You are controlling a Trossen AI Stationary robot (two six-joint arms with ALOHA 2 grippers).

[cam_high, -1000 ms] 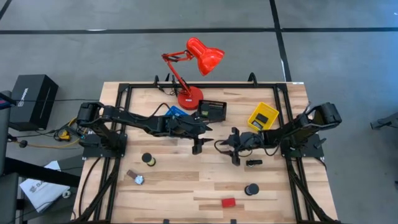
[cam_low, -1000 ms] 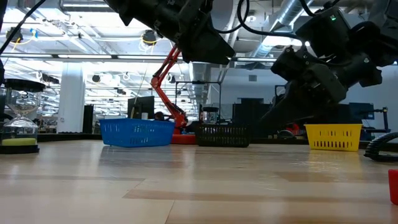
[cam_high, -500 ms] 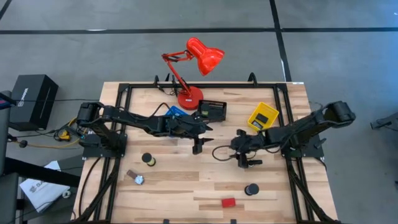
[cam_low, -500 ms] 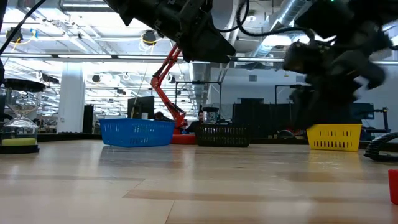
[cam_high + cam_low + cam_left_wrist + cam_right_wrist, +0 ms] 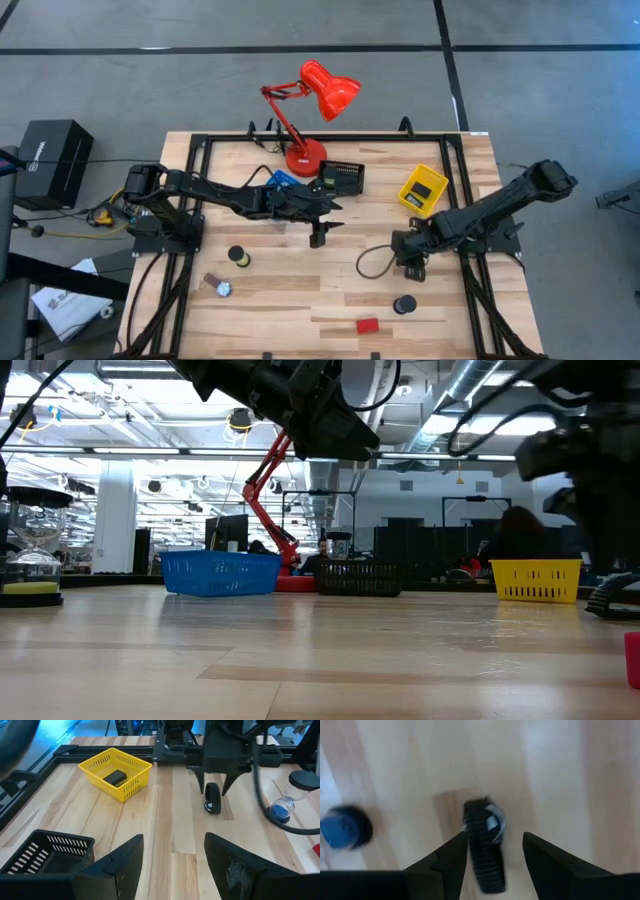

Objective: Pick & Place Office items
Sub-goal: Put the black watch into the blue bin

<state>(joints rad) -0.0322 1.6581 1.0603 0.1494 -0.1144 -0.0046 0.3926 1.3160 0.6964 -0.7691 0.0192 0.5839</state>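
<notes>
A small black ribbed item (image 5: 485,847) lies on the table's right half. My right gripper (image 5: 495,834) is open and points down over it, one finger on either side; the left wrist view shows the gripper (image 5: 213,787) and the item (image 5: 212,800) from the front. My left gripper (image 5: 318,238) hangs open and empty above the table's middle. A red block (image 5: 368,325), a black cylinder (image 5: 404,303), a second black cylinder with a yellow centre (image 5: 238,256) and a small silvery item (image 5: 220,288) rest on the near half. My right gripper comes at the ribbed item from above, fingers pointing down and astride it. One fingertip (image 5: 462,836) is right at the item's side; I cannot tell whether it touches. The item lies on the table.
At the far edge stand a blue bin (image 5: 283,181), a black bin (image 5: 343,177), a yellow bin (image 5: 423,188) holding a black item, and a red desk lamp (image 5: 305,155). A black cable (image 5: 372,262) loops beside the right gripper. Bare wood lies between the arms.
My right gripper has swung toward the table's right and near edges, ending over the small ribbed item, which has stayed in place. My left arm has kept still.
</notes>
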